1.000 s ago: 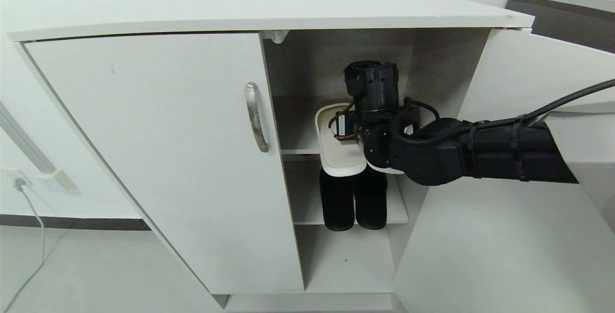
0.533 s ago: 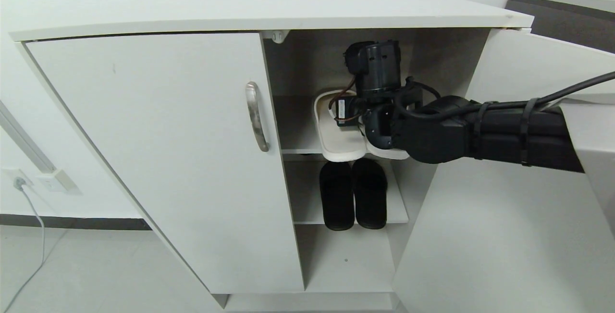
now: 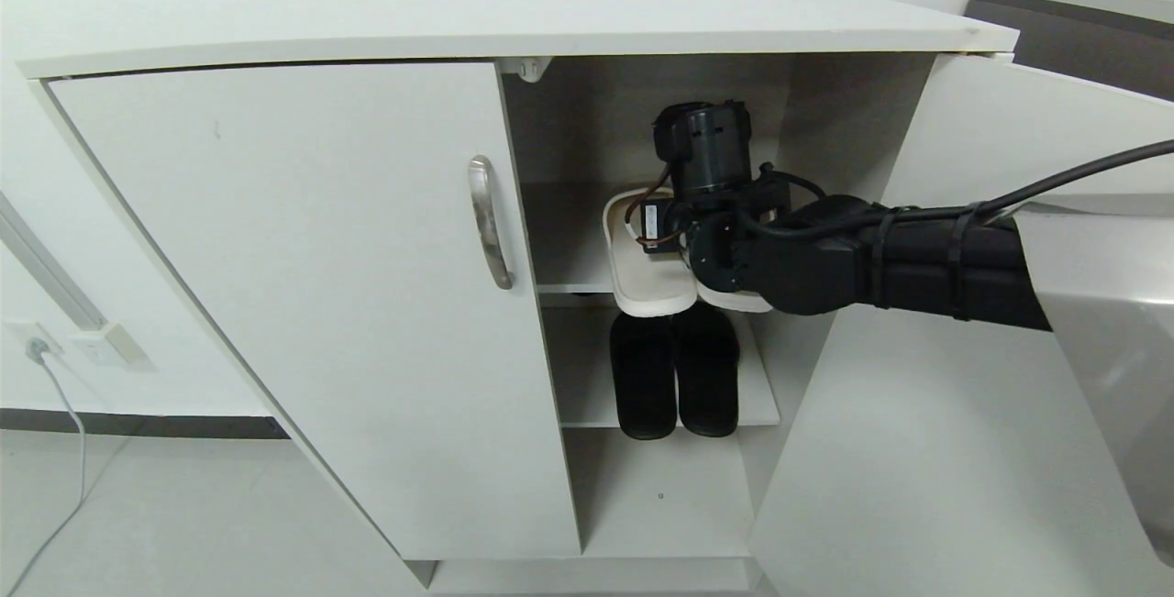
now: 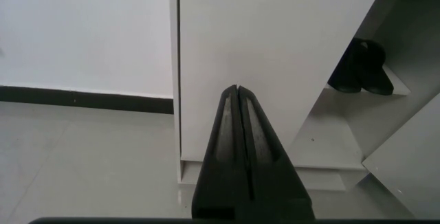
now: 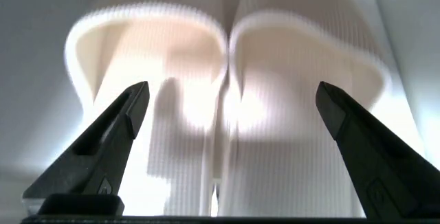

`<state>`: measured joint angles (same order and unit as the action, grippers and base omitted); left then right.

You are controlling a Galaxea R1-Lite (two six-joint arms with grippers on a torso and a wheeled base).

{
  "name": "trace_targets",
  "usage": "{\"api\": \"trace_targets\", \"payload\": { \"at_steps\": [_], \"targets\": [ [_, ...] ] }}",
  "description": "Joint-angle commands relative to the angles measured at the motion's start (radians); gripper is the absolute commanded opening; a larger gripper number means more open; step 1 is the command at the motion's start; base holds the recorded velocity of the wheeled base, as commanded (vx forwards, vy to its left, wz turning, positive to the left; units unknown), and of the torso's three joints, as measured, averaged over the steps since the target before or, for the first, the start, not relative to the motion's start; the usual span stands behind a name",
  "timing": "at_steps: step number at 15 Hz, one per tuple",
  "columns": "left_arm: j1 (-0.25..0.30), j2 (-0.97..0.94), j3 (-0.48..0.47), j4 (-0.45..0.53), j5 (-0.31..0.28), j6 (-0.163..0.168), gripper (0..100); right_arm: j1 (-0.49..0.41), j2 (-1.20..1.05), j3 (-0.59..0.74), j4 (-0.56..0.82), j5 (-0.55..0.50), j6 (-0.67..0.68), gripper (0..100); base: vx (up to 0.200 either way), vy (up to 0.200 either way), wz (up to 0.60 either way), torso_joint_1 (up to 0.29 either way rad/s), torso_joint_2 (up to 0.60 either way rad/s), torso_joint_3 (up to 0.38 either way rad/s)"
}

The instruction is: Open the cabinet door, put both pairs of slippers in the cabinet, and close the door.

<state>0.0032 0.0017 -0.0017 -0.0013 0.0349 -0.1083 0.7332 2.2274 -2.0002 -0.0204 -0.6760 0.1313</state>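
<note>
The cabinet's right door (image 3: 917,450) stands open and its left door (image 3: 303,285) is closed. A pair of white slippers (image 3: 647,281) lies on the upper shelf (image 3: 564,248), heels jutting over its front edge. My right arm's wrist (image 3: 706,152) is inside the cabinet above them. My right gripper (image 5: 230,90) is open, its fingers slightly apart just behind the white slippers (image 5: 227,114). A pair of black slippers (image 3: 674,377) rests side by side on the middle shelf. My left gripper (image 4: 237,90) is shut on nothing, low before the cabinet, with the black slippers (image 4: 361,66) off to one side.
A metal handle (image 3: 488,223) is on the closed left door. The bottom compartment (image 3: 660,505) holds nothing. Bare floor (image 3: 165,524) lies left of the cabinet, with a wall socket and cable (image 3: 41,359) there.
My right arm moved the white slippers slightly deeper onto the upper shelf. The black slippers and doors stayed put.
</note>
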Motion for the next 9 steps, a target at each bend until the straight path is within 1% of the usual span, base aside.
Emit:
{"api": "trace_targets", "payload": {
  "at_steps": [1, 2, 7, 9],
  "targets": [
    [0.0, 0.0, 0.0, 0.0, 0.0, -0.001, 0, -0.001, 0.003, 0.0, -0.001, -0.002, 0.008, 0, 0.0, 0.0, 0.0, 0.0, 0.0, 0.0],
    [0.0, 0.0, 0.0, 0.0, 0.0, -0.001, 0, -0.001, 0.003, 0.0, -0.001, -0.001, 0.014, 100, 0.0, 0.0, 0.0, 0.0, 0.0, 0.0],
    [0.0, 0.0, 0.0, 0.0, 0.002, 0.001, 0, 0.005, -0.029, 0.0, 0.03, -0.002, 0.034, 100, 0.0, 0.0, 0.0, 0.0, 0.0, 0.0],
    [0.0, 0.0, 0.0, 0.0, 0.0, -0.001, 0, 0.015, -0.068, 0.044, 0.027, -0.002, 0.036, 100, 0.0, 0.0, 0.0, 0.0, 0.0, 0.0]
  ]
}}
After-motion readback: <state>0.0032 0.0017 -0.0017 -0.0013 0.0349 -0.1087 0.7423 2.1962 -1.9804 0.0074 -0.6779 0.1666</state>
